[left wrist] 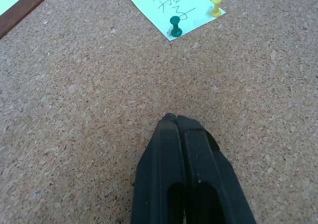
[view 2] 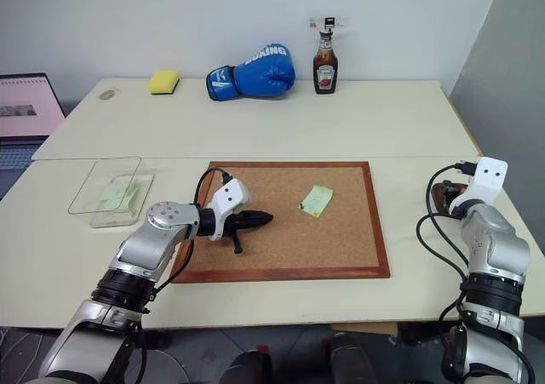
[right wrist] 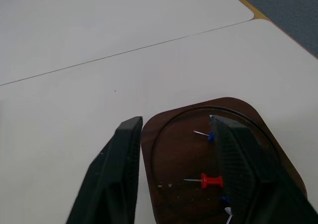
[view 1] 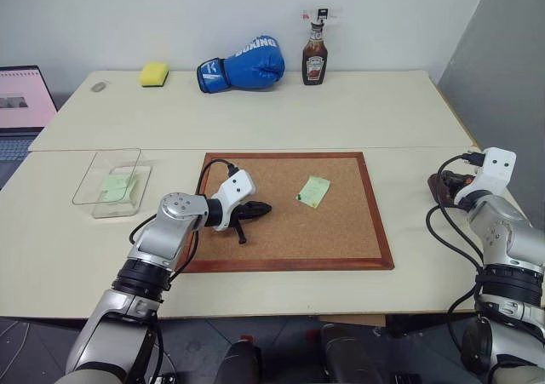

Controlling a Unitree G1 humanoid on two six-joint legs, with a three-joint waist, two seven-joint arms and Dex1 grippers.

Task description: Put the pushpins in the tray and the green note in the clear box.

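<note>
My left pincer (left wrist: 175, 118) was clenched on nothing over the corkboard (view 1: 341, 231), near a green note (view 1: 314, 190) pinned there by a green pushpin (left wrist: 175, 26) and a yellow pushpin (left wrist: 215, 7). My right pincer (right wrist: 174, 129) hung released over the tray (right wrist: 174, 159), where a red pushpin (right wrist: 211, 180) lay. Another green note (view 1: 116, 186) lay in the clear box (view 1: 89, 175) on the counter (view 1: 358, 111).

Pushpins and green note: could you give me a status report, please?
Left gripper shut over corkboard. Right gripper open above tray. Green note still pinned.
</note>
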